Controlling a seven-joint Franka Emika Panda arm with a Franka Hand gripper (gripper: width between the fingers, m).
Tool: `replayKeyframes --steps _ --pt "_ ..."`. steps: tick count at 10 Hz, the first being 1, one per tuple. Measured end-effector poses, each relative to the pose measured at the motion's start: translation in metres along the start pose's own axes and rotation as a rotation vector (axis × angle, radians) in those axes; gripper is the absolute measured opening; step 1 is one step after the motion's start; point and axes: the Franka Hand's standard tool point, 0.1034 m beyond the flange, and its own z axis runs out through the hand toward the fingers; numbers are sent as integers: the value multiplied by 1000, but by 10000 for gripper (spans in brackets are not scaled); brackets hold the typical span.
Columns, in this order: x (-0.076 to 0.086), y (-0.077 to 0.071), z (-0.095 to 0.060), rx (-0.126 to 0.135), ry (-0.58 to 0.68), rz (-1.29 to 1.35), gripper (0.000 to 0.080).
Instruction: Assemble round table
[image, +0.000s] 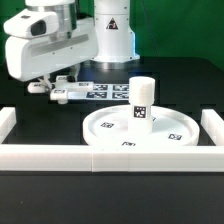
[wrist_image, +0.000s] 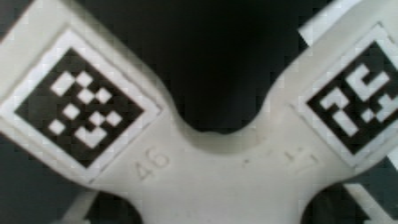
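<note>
Black tabletop (image: 185, 85), gripper (image: 50, 88) close over cross-shaped foot piece (wrist_image: 199, 150), opening not discernible

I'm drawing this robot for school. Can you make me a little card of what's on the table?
Disc: white, round, lying flat
Post: standing upright on the disc
Foot piece: cross-shaped, tagged, close under the wrist camera
Gripper: low, at the exterior view's left; open or shut unclear
Marker board: behind the disc
</note>
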Motion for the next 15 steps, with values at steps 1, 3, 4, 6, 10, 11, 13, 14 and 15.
replayKeyframes --steps 1,3,4,6,10,11,13,14,15 --pt "18 -13 -12 14 -3 34 442" --pt "49 -32 -39 22 -4 87 442" --pt "62 -37 -50 17 -3 130 442" --pt "75 -43 -56 5 0 115 442" --pt "86 -42 -67 41 -27 92 442" --pt "109 -35 -82 44 -21 69 442" --pt "132 -17 -98 61 -23 52 442" --pt "142 -14 -104 76 -39 42 442" --pt "148 -14 -107 68 -35 39 442"
